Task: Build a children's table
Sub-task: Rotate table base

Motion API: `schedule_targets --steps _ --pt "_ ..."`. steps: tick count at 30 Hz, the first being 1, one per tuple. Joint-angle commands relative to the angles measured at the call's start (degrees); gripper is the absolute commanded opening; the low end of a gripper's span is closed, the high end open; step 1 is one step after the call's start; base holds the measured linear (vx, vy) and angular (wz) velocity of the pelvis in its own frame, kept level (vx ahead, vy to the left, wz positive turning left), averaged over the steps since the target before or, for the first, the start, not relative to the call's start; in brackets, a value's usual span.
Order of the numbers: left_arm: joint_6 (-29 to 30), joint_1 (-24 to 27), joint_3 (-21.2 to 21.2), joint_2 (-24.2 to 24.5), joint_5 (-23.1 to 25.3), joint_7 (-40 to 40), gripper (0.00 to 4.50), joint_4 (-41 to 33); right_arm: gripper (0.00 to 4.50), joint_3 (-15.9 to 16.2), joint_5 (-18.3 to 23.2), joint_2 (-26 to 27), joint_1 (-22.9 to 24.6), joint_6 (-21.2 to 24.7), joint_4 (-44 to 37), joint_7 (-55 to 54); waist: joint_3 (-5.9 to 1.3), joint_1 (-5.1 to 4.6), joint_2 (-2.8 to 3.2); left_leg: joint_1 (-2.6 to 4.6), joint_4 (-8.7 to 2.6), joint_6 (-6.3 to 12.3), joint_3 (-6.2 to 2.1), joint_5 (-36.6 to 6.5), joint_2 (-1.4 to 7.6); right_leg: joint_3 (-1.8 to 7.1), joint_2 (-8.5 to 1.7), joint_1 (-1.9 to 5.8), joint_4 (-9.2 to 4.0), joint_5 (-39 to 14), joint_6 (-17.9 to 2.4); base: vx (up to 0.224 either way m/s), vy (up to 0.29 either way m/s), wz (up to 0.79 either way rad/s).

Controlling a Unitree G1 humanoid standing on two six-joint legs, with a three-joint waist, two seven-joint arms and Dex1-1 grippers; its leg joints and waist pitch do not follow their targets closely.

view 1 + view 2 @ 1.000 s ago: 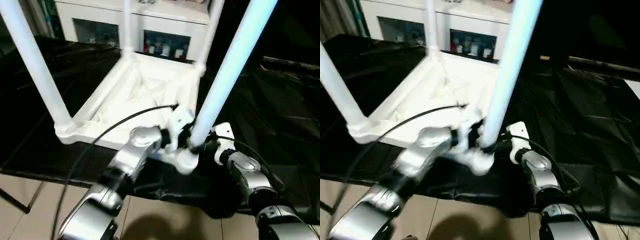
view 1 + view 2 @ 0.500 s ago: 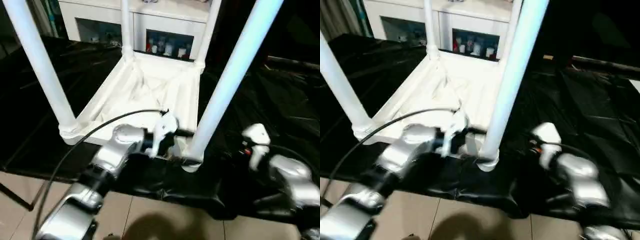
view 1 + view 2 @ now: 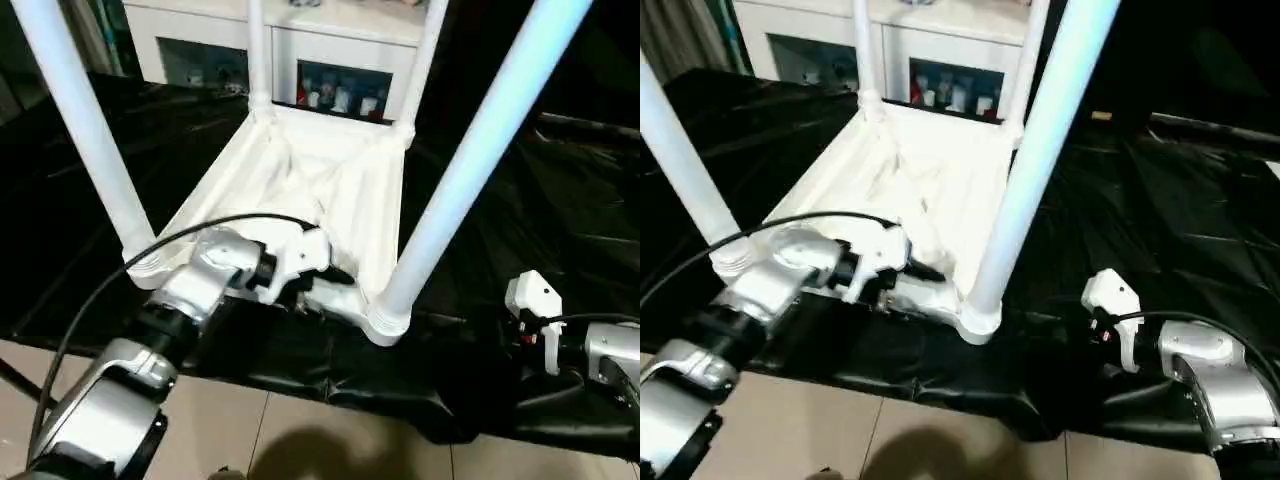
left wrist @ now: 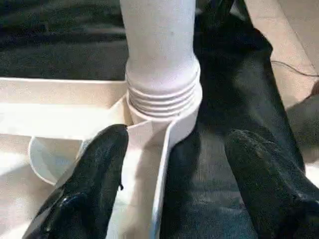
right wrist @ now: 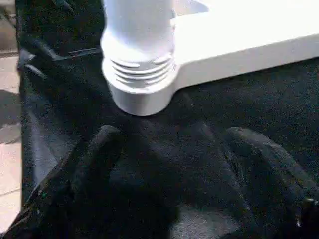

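The children's table lies upside down on the black-covered work table, all white, with its four legs pointing up. The near right leg stands in its corner socket, threads showing in the left wrist view at the socket. My left gripper is open and straddles the near rim just left of that socket: one finger inside the ribbed underside, the other over the black cover. My right gripper hovers open over the cover, right of the socket and apart from it.
The black cover spreads wide to the right and left of the white table. A white cabinet with glass doors stands behind. A black cable arcs over my left forearm. Tiled floor lies below the near edge.
My right gripper moved away from the near right leg's base and drew back to the right. My left gripper slid left from the leg onto the near rim, fingers narrowing slightly.
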Motion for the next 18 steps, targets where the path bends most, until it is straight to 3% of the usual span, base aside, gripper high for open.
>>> schedule_targets --steps 1,7,18 --pt "-2.0 -2.7 -0.8 -0.2 2.3 -0.6 3.18 3.1 3.81 0.0 1.2 -1.8 1.0 2.5 -3.2 1.1 -3.81 0.31 -0.01 -0.28 -3.63 4.78 0.57 -11.4 -0.27 1.64 -2.28 3.45 -4.78 -11.6 -11.0 0.0 0.0 0.0" --pt "-6.0 -5.7 -2.3 -0.3 6.5 0.5 2.71 9.2 3.81 0.0 3.3 -3.5 2.4 6.9 -8.4 2.4 -3.91 0.59 0.35 -0.27 -3.6 4.52 0.41 -11.4 -0.17 1.64 -2.58 3.62 -4.64 -11.5 -11.2 0.0 0.0 0.0" --pt "-11.4 -7.7 -3.7 -1.0 11.3 4.2 1.82 16.7 3.81 0.3 3.8 -3.9 3.2 9.4 -11.4 1.9 -4.01 0.97 0.75 -0.1 -3.56 3.95 0.34 -11.9 -0.1 1.71 -2.68 3.62 -4.63 -10.2 -11.9 0.0 0.0 0.0"
